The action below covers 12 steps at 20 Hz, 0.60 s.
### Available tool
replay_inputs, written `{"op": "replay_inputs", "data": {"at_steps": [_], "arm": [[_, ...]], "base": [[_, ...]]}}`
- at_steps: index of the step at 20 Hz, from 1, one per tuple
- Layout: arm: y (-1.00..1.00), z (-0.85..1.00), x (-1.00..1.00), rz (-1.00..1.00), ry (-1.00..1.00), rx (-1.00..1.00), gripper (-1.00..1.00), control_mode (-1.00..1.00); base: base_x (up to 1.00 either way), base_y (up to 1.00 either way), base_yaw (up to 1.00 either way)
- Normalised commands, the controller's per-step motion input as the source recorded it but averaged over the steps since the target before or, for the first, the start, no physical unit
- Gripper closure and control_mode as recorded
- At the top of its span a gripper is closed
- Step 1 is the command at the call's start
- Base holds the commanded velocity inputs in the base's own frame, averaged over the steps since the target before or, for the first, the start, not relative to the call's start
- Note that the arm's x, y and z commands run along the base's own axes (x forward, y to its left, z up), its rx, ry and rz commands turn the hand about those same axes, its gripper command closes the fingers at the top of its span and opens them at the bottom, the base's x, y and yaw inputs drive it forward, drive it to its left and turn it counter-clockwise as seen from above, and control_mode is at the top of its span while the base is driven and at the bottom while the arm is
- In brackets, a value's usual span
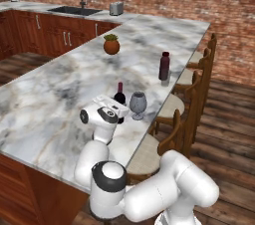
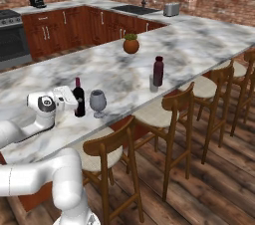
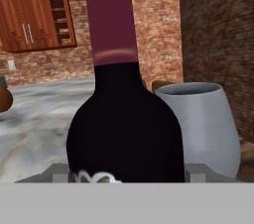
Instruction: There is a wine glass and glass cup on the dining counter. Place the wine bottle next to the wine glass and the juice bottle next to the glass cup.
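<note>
The gripper (image 2: 69,100) is at the wine bottle (image 2: 78,97); whether its jaws press the bottle, I cannot tell. The bottle is slim and dark with a dark-red neck, and stands upright on the dining counter (image 2: 119,72) just beside the wine glass (image 2: 97,103). In the hand view a white mark shows low on the bottle. Farther along stands the juice bottle (image 2: 158,71), stout and maroon, with the glass cup (image 2: 153,84) just beside it.

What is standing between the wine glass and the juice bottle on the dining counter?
Nothing: in the right base view only bare marble of the dining counter lies between the wine glass and the juice bottle.
</note>
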Motion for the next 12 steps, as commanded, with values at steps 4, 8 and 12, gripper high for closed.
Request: {"op": "replay_inputs", "data": {"at_steps": [4,8,12], "arm": [[0.08,-0.45,-0.21,0.00,-0.01,0.00,1.00,-1.00],[0.00,-0.31,-0.28,0.00,0.00,0.00,1.00,-1.00],[0.00,-0.21,-0.35,0.00,0.00,0.00,1.00,-1.00]], "base": [[0.00,0.00,0.00],[0.00,0.00,0.00],[0.00,0.00,0.00]]}}
